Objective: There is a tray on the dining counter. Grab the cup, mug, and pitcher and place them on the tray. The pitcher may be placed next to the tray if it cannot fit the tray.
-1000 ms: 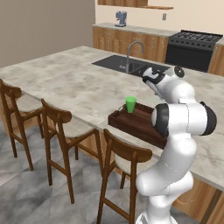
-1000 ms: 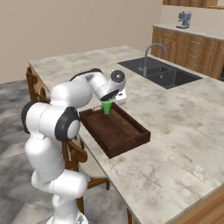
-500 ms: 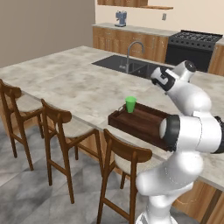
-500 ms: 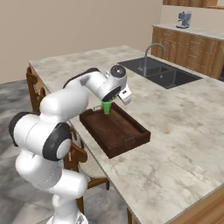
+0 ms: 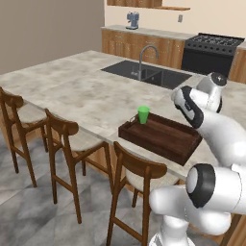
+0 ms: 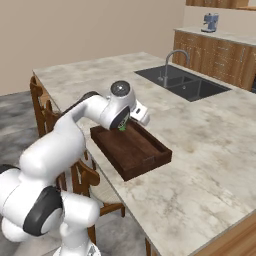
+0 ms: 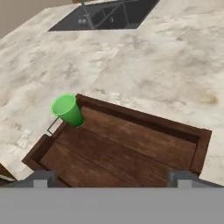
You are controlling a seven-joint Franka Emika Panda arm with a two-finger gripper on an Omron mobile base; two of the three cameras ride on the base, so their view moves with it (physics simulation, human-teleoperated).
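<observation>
One of the three vessels, the cup (image 5: 143, 115), already stands upright in the tray (image 5: 158, 139), at the tray's left end in the left base view, a little right of frame centre. In the hand view the cup (image 7: 68, 110) sits at centre left, in the tray's (image 7: 135, 148) upper left corner, and the rest of the tray floor is bare wood. The gripper (image 7: 111, 177) hangs above the tray with its fingers spread wide and nothing between them; its two tips show at the bottom of that view.

By my reading the cup step is done and the arm is free for the next fetch. Mug and pitcher are nowhere on the stretch of counter (image 5: 81, 91) shown here, so the next move probably calls for turning or driving to find one of them, then returning to set it on the bare wood beside the cup without knocking it.
</observation>
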